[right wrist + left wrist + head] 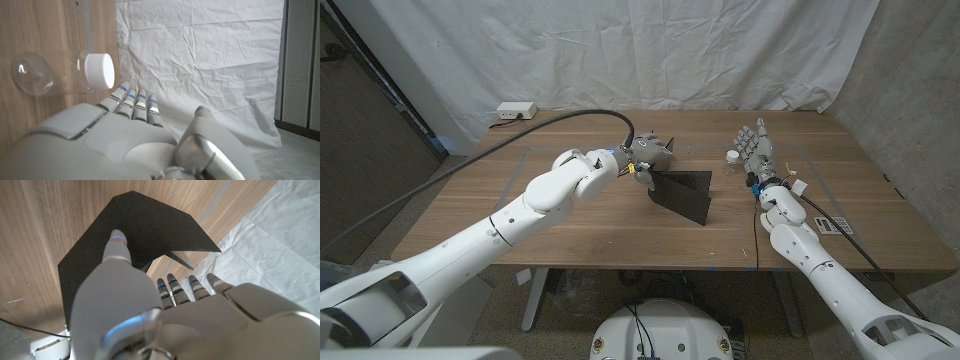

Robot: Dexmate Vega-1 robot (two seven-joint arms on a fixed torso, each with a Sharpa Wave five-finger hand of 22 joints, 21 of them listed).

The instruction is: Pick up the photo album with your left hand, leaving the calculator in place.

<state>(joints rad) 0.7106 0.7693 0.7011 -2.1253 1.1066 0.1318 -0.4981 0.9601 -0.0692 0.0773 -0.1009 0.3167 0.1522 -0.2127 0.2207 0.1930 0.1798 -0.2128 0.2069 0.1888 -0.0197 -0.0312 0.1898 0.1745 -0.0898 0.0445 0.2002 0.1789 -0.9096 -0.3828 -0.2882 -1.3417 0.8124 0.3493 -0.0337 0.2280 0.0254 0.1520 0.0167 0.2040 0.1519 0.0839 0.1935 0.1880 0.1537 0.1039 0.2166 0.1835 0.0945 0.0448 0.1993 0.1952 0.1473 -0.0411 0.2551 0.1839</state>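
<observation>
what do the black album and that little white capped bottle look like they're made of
Photo album: matte black cover, probably card or leatherette; no shine, and it holds a stiff fold. Bottle: clear glossy plastic or glass, since the wood shows through; the white cap looks like smooth plastic.

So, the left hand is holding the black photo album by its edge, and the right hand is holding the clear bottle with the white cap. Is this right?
Neither half is right. The left hand is open and doesn't hold the black photo album by its edge, and the right hand holds nothing: the head view shows it with fingers spread, and the clear bottle with the white cap stands beside it on the table.
</observation>
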